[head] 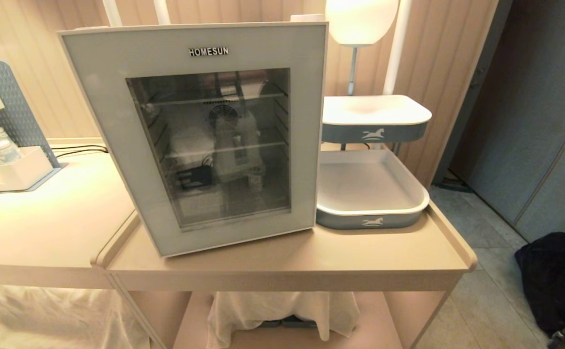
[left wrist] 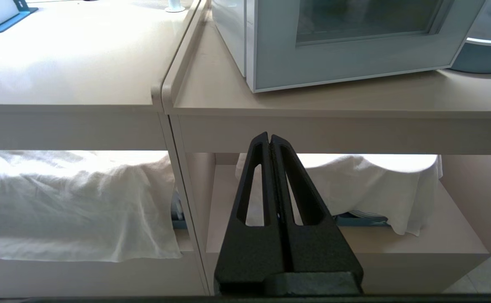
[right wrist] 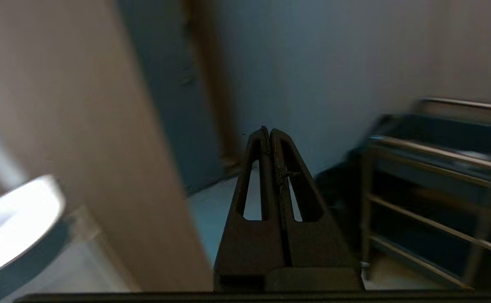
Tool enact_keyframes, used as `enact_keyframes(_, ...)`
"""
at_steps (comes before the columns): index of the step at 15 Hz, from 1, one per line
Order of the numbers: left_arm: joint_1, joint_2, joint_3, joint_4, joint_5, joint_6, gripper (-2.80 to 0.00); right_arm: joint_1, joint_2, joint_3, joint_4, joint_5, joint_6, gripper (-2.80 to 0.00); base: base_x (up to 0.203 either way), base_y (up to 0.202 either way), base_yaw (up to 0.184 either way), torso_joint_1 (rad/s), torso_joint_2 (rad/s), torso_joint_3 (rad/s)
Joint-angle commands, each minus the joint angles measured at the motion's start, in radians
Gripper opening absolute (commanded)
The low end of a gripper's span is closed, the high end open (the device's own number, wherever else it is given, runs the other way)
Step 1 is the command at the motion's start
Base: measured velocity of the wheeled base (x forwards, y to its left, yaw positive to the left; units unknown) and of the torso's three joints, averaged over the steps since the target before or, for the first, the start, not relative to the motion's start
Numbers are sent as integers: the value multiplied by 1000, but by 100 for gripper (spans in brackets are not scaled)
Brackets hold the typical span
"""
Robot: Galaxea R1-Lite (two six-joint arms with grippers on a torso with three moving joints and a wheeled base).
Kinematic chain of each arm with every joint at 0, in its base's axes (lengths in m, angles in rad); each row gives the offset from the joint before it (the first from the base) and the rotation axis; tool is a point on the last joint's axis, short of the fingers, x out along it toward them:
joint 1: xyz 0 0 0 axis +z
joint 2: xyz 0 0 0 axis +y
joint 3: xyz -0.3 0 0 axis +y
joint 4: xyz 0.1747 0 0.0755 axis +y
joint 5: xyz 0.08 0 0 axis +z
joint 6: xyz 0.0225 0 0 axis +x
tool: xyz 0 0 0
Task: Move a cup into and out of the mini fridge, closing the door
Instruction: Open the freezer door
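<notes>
On the beige table [head: 263,261] seen from the head camera, the mini fridge [head: 200,135] stands with its door [head: 117,121] closed, the "HOMESUN" lettering across the top of the frame. Through the dark glass, wire shelves show; the cup cannot be made out. Just right of the fridge sits a white tray [head: 372,211], with a smaller raised tray [head: 377,116] behind it. Well to the fridge's left, paper cups [head: 2,145] stand in a white holder. Neither arm appears.

From the left wrist camera, the left gripper [left wrist: 269,136] hangs below the fridge's table edge, fingers pressed together on nothing, with white cloth [left wrist: 77,202] on the lower shelf.

From the right wrist camera, the right gripper [right wrist: 268,130] is likewise closed and empty, facing a grey wall and a metal rack [right wrist: 439,189], away from the fridge.
</notes>
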Motion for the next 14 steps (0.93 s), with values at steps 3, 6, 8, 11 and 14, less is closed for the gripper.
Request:
enact_keyframes(3, 0, 2, -1, 0, 0, -1, -280, -154, -479, 369, -52, -7, 9, -280, 0, 0, 0, 0, 0, 0)
enact_keyframes(6, 0, 2, 0, 0, 0, 1, -280, -156, -732, 630, -49, 168, 15, -280, 0, 0, 0, 0, 0, 0)
enact_keyframes(8, 1, 2, 0, 0, 0, 1, -280, -155, -828, 728, -4, 510, 27, -280, 0, 0, 0, 0, 0, 0)
enact_keyframes(11, 1, 2, -1, 0, 0, 1, -280, -155, -993, 852, 213, 856, 28, -280, 0, 0, 0, 0, 0, 0)
enact_keyframes(14, 0, 2, -1, 0, 0, 1, -280, -155, -990, 909, 460, 943, 50, -280, 0, 0, 0, 0, 0, 0)
